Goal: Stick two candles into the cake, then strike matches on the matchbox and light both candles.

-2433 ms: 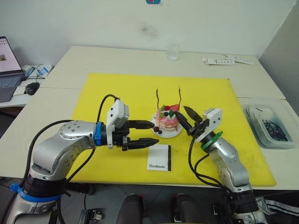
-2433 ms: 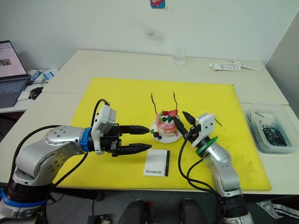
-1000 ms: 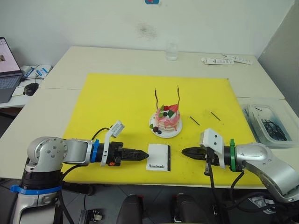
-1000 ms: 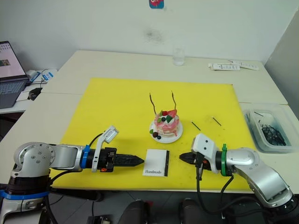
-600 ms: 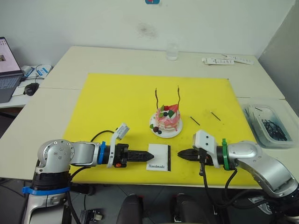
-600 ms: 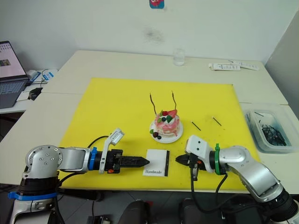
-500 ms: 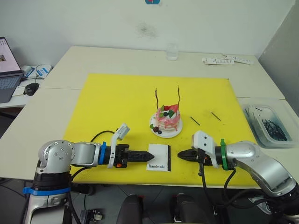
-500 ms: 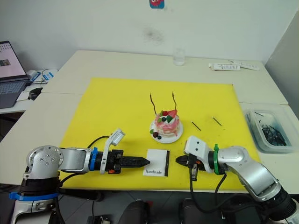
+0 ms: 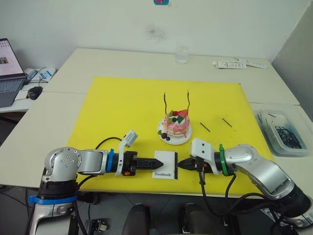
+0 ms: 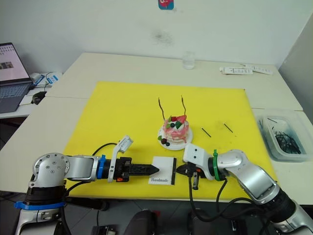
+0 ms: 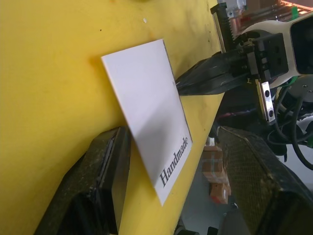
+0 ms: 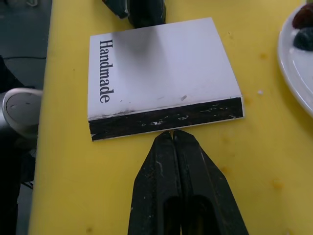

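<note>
Both arms have closed in on the matchbox (image 9: 165, 164) since the earlier frames: the left hand (image 9: 157, 161) has come down, mostly straight, to the box's left edge, and the right hand (image 9: 182, 164) has come down from beside the cake to the black striking strip. The matchbox lies flat on the yellow mat (image 9: 122, 105), near the mat's front edge, with "Handmade" facing up. In the right wrist view, the right hand's fingers (image 12: 161, 186) are pressed together with no gap, their tip touching or just beside the black strip; a very thin pale sliver shows at the tip, too small to identify. In the left wrist view, the left hand's fingers (image 11: 105, 181) stand apart, with the near edge of the matchbox between them; whether they press on the box cannot be told.

The cake (image 9: 176, 125) sits on its white plate (image 9: 164, 139) at mid-mat, behind the matchbox and apart from it. Both candles (image 9: 166, 103) stand upright in the cake. Two matches (image 9: 205, 127) lie on the mat to the right of the cake.
</note>
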